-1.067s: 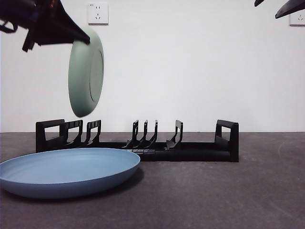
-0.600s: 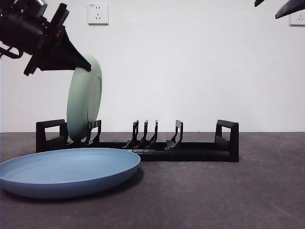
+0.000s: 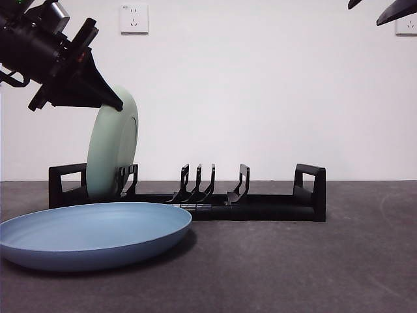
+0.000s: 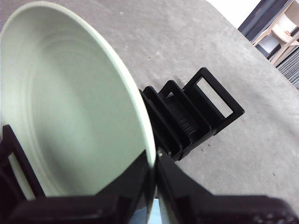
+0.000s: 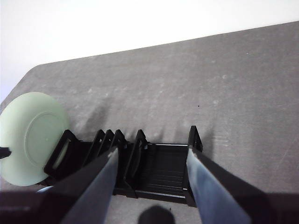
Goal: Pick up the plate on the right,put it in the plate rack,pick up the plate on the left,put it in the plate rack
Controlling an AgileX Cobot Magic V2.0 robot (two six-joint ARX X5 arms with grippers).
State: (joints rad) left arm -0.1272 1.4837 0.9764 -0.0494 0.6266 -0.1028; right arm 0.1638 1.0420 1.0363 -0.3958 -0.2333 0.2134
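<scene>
- A dark grey, speckled table (image 3: 293,261) is seen across the foreground.
- A plain white wall (image 3: 260,91) is seen behind it.
- Two white wall sockets are mounted high on the wall: one (image 3: 133,18) towards the left, another (image 3: 407,26) cut by the right edge.

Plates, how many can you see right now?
2. A green plate stands on edge at one end of the plate rack, held by the left end effector. A blue plate lies flat before the rack.
</scene>
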